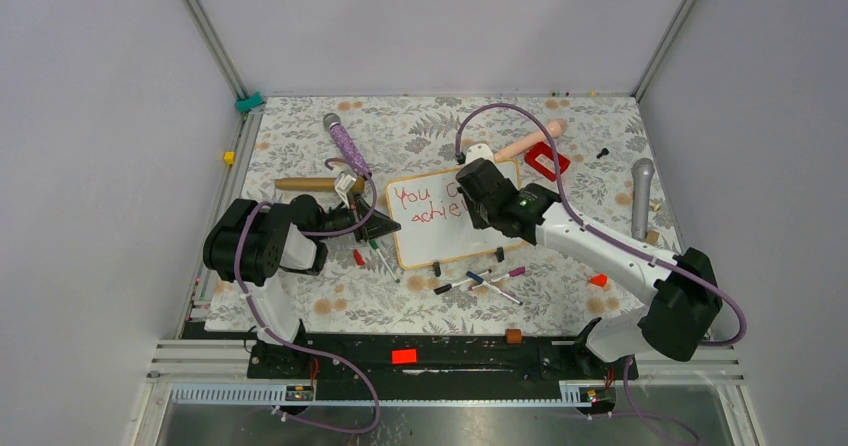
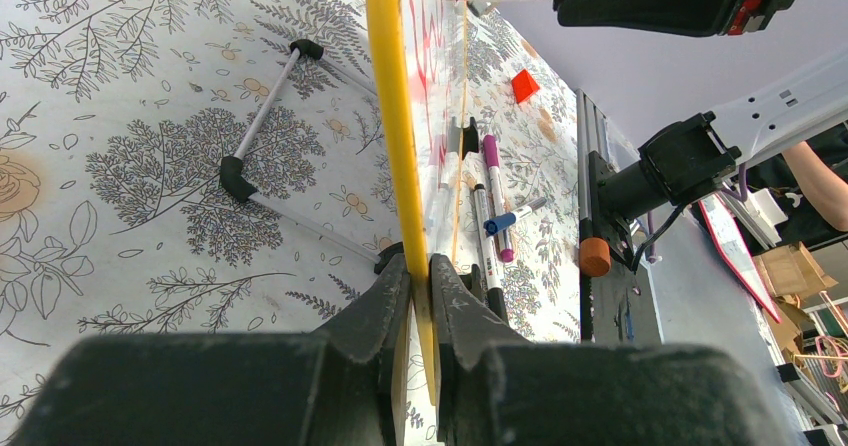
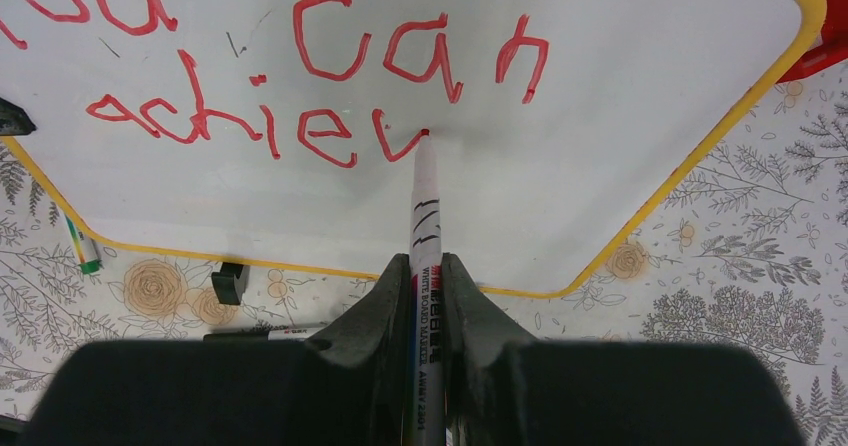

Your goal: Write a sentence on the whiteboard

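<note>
The whiteboard [image 1: 432, 244] lies mid-table; its yellow rim [image 2: 385, 86] runs straight away from the left wrist camera. The sentence [image 1: 425, 204] in red reads "You can" over "achiev" [image 3: 258, 79]. My left gripper [image 1: 378, 228] [image 2: 420, 261] is shut on the whiteboard's left edge. My right gripper [image 1: 470, 191] [image 3: 427, 261] hangs over the board's right half, hiding part of the lettering from above. It is shut on a white whiteboard marker [image 3: 425, 196], whose red tip touches the board at the end of the "v".
Several loose markers [image 1: 490, 278] lie just below the board, and a green one [image 1: 380, 256] lies by its left corner. Around the board are a purple microphone [image 1: 347, 144], a wooden stick [image 1: 310, 183], a red block [image 1: 545, 159] and a grey microphone [image 1: 641, 196].
</note>
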You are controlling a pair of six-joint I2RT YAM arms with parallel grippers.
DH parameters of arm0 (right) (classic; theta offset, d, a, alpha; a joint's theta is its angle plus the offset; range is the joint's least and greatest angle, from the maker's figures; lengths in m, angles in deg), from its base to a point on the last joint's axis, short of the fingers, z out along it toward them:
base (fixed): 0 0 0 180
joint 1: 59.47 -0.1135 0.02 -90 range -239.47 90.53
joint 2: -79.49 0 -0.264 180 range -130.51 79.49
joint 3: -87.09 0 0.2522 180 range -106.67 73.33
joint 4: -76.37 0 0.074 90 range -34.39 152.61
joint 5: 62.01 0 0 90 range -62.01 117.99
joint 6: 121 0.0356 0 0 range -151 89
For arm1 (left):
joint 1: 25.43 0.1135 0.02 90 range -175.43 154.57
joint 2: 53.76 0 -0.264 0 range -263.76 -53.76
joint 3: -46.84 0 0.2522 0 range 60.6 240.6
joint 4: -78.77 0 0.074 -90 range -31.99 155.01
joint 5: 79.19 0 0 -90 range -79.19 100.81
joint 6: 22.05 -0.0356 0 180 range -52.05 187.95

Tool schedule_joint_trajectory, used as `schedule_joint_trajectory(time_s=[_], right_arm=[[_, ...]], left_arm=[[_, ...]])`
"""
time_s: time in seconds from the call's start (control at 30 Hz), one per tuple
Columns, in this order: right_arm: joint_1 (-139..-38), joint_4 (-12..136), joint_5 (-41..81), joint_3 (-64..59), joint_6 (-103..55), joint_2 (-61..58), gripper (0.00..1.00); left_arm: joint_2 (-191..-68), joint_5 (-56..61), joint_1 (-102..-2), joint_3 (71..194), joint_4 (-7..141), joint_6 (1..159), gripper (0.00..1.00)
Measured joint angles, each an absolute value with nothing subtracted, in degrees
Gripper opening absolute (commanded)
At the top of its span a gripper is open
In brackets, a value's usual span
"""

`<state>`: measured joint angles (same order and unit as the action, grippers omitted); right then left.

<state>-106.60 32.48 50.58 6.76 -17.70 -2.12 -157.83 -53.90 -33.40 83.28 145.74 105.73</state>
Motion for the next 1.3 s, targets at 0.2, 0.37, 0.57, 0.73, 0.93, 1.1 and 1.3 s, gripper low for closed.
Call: schedule_joint_trajectory(time_s=[0.2,0.37,0.57,0.73,0.93,1.1,1.3], right_arm=[[-106.16,32.48,50.21,6.65,-17.89,-2.12,0.00],[-105.97,32.50,49.77,6.70,-17.96,-1.61,0.00],[-105.16,36.11,48.11,10.81,-18.94,3.85,0.00],[-105.09,36.42,47.83,12.99,-19.01,7.37,0.00],[-105.09,36.11,48.02,13.73,-18.68,7.26,0.00],[-105.07,35.98,48.11,13.73,-18.24,6.19,0.00],[-104.87,35.87,48.00,13.73,-17.67,5.56,0.00]], left_arm=[[-157.83,-53.90,-33.40,83.28,145.74,105.73,0.00],[-157.83,-53.90,-33.40,83.28,145.74,105.71,0.00],[-157.83,-53.96,-33.40,83.28,145.74,105.69,0.00],[-157.83,-53.96,-33.40,83.28,145.74,105.69,0.00],[-157.83,-53.96,-33.40,83.28,145.74,105.69,0.00],[-157.83,-53.96,-33.40,83.28,145.74,105.69,0.00],[-157.83,-53.96,-33.40,83.28,145.74,105.69,0.00]])
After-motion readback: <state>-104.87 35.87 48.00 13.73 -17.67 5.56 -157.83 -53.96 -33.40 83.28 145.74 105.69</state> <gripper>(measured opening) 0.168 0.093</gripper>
